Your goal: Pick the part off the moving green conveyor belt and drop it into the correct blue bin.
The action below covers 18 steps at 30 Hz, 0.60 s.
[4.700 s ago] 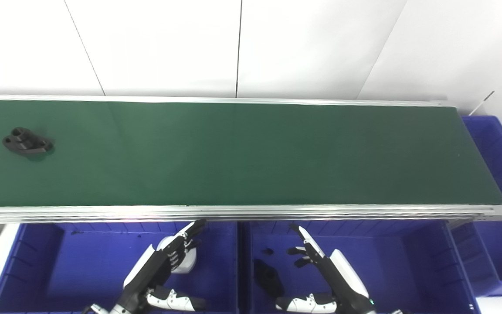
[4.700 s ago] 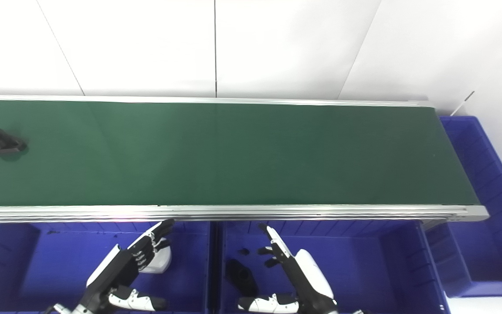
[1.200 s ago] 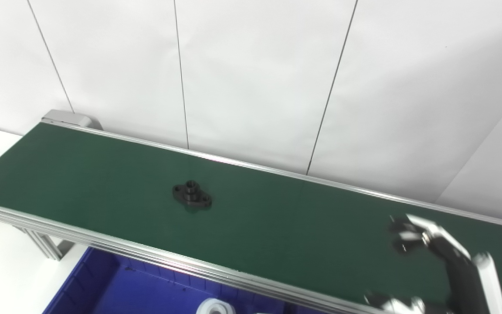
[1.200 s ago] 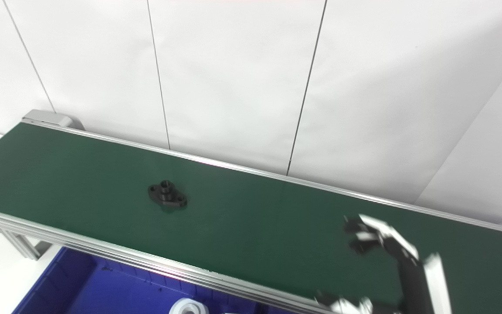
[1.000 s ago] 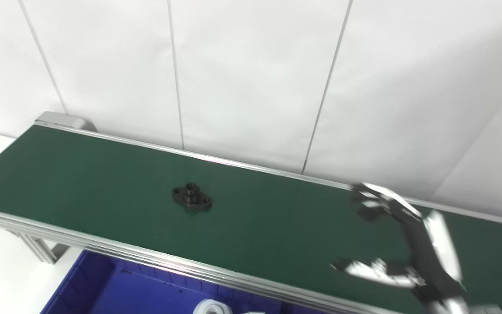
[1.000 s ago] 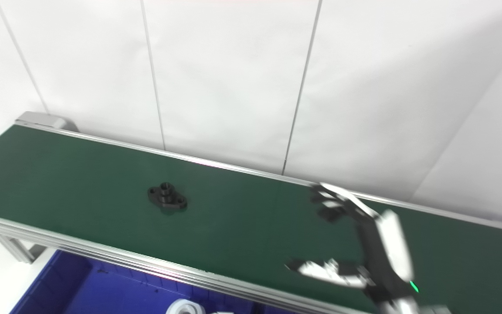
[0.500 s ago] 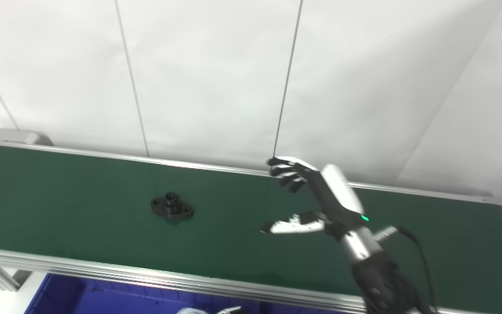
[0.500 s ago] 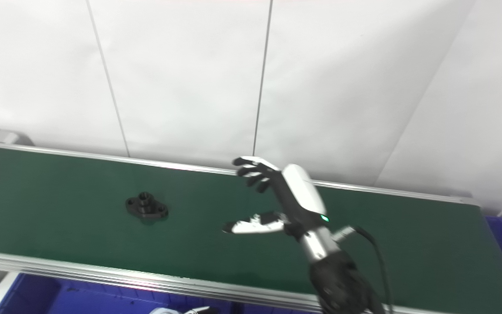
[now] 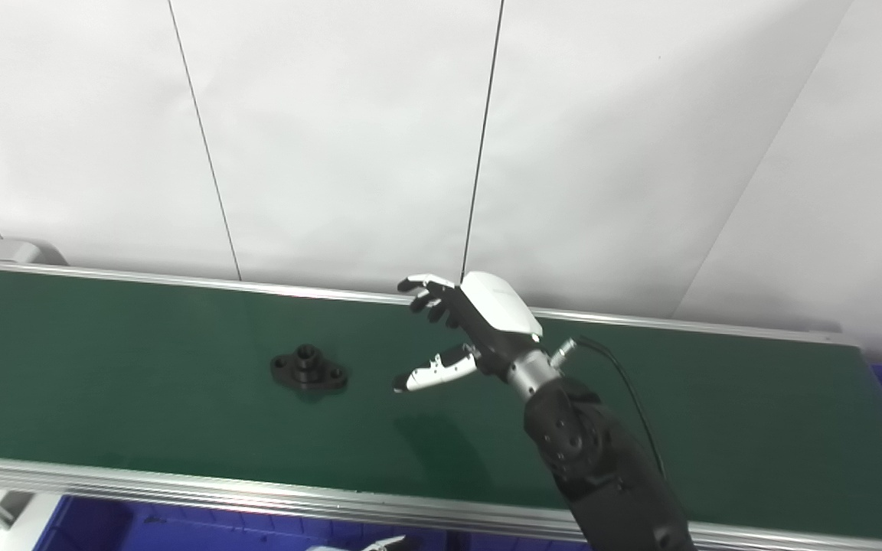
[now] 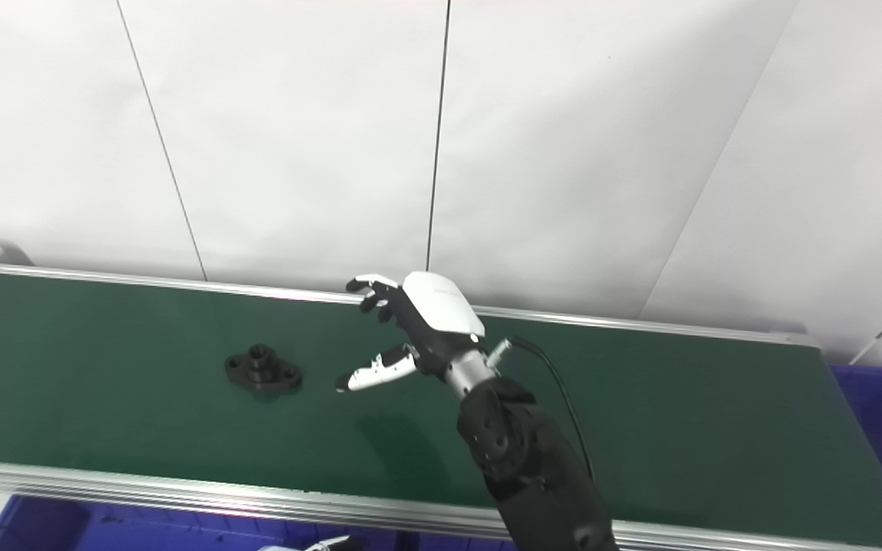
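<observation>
Fingers (image 9: pixel 426 289) spread, thumb splayed low, grasping nothing. Right hand (image 9: pixel 479 325) raised over green conveyor belt (image 9: pixel 142 398), palm facing 9 o'clock. Black part (image 9: pixel 308 373) flat on belt, toward 9 o'clock of thumb tip, near but apart. Long axis roughly 9-to-3 along belt, boss upright at centre. Left hand: only sliver at bottom edge, well apart, state unreadable. Right forearm rising from 5 o'clock.

Bare belt (image 9: pixel 142 398) between right hand (image 9: pixel 472 325) and part (image 9: pixel 308 369), nothing standing in that gap
</observation>
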Each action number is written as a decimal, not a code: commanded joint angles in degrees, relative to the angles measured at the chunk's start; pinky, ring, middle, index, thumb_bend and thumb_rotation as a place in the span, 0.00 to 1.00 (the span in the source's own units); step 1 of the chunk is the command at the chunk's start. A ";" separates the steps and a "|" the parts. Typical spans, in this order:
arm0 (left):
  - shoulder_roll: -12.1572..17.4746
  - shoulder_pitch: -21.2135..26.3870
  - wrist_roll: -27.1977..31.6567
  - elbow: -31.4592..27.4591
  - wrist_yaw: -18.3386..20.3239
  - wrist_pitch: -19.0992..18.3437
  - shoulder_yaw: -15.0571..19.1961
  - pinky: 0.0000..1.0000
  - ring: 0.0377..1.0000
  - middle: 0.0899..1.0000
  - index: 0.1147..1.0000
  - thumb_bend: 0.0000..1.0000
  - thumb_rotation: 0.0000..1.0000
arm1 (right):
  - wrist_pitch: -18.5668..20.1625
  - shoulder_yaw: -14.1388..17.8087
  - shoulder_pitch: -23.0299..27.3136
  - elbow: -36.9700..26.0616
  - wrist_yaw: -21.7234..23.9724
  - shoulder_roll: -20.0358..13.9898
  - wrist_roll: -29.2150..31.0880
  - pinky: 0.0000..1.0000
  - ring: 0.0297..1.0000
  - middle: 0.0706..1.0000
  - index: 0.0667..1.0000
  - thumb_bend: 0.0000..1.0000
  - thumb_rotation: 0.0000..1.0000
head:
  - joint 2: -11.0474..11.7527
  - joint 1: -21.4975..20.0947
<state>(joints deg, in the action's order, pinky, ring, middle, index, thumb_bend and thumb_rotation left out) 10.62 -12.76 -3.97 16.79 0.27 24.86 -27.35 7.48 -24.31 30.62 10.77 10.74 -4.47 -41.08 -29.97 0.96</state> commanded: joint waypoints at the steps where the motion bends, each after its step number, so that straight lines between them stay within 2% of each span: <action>1: -0.35 0.39 0.30 -1.95 0.38 2.06 0.02 0.86 0.88 0.88 0.81 0.88 0.23 | 0.88 -0.18 3.65 0.10 -0.08 0.92 -0.45 0.51 0.62 0.71 0.81 0.83 0.29 | -0.06 0.41; 7: -0.89 1.06 -0.11 -1.53 -0.11 2.06 -0.29 0.86 0.88 0.88 0.81 0.88 0.23 | 1.16 -1.56 6.54 4.82 0.61 1.89 -0.59 0.52 0.63 0.72 0.81 0.83 0.29 | -0.29 1.79; 10: -0.63 1.31 -1.19 -1.68 -1.06 2.06 -0.92 0.86 0.88 0.88 0.81 0.87 0.24 | 1.45 -2.86 7.54 6.18 1.05 2.29 -1.30 0.43 0.56 0.68 0.83 0.83 0.31 | -0.29 2.15; 12: -0.65 1.49 -1.21 -1.55 -1.22 2.06 -1.13 0.85 0.88 0.88 0.81 0.87 0.24 | 1.35 -3.73 8.03 7.07 0.88 2.44 -1.99 0.36 0.48 0.61 0.83 0.82 0.31 | -0.21 2.23; 16: -0.67 2.02 -1.51 -1.00 -1.62 2.06 -1.52 0.84 0.87 0.88 0.82 0.88 0.23 | 1.72 -5.32 9.06 9.23 1.08 3.30 -3.29 0.45 0.58 0.68 0.83 0.83 0.34 | -0.08 2.47; 18: -0.71 2.07 -1.32 -0.95 -1.46 2.06 -1.52 0.83 0.87 0.87 0.82 0.89 0.24 | 1.06 -5.90 9.29 10.55 0.45 3.79 -3.61 0.41 0.52 0.64 0.83 0.83 0.33 | -0.17 2.57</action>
<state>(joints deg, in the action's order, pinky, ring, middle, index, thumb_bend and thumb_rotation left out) 9.92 -11.43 -5.29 16.91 -0.48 24.86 -28.75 8.37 -30.06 36.83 21.78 12.42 -1.83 -43.98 -30.06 3.51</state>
